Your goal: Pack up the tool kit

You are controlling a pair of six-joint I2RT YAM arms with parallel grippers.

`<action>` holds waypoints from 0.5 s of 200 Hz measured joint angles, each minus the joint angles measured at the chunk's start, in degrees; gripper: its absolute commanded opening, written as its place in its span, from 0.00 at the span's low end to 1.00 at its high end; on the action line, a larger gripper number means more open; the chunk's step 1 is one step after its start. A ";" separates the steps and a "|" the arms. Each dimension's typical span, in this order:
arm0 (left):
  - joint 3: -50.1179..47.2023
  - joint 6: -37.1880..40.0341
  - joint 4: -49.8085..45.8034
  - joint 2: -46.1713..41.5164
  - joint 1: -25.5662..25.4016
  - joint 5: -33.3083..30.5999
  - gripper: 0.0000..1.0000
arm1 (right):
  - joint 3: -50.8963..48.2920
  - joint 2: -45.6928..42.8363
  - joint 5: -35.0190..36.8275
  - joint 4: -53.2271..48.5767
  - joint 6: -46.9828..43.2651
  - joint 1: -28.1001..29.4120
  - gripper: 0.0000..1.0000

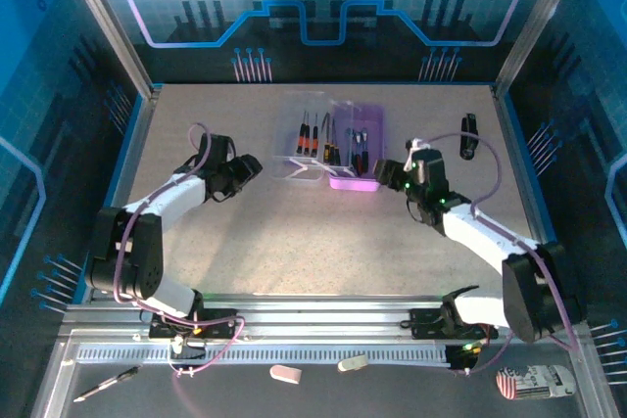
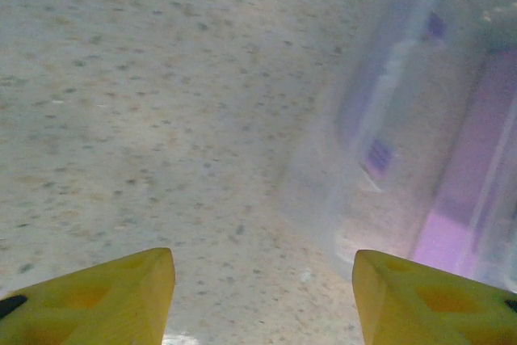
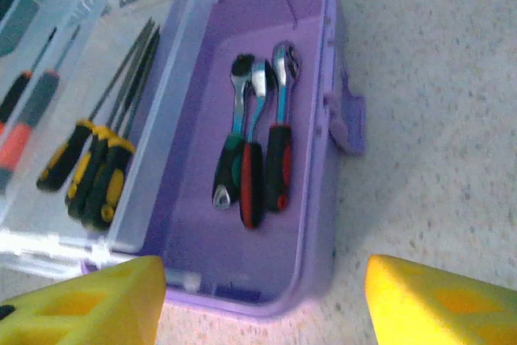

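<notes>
The tool kit lies open at the back middle of the table, its purple base (image 1: pixel 355 183) on the right and its clear lid (image 1: pixel 294 168) folded out to the left. The lid holds slim screwdrivers (image 3: pixel 93 171) with black-yellow handles and, further left, orange-red ones (image 3: pixel 20 131). Three short wrenches (image 3: pixel 254 151) lie in the purple base (image 3: pixel 202 240). My right gripper (image 3: pixel 266 305) is open just in front of the base's near corner, not touching it. My left gripper (image 2: pixel 262 296) is open over bare table, with the blurred clear lid (image 2: pixel 355 159) to its right.
A black oblong object (image 1: pixel 468 134) lies at the back right. A purple tab (image 3: pixel 347 123) sticks out from the base's right wall. Blue panels close in the table (image 1: pixel 294 252) on three sides. A pen (image 1: pixel 106 385) and two erasers (image 1: pixel 285 373) lie on the front ledge.
</notes>
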 measured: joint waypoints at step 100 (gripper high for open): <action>7.32 4.02 6.25 15.10 0.26 9.53 0.38 | 8.68 16.11 -14.36 -5.05 -2.16 -6.23 0.37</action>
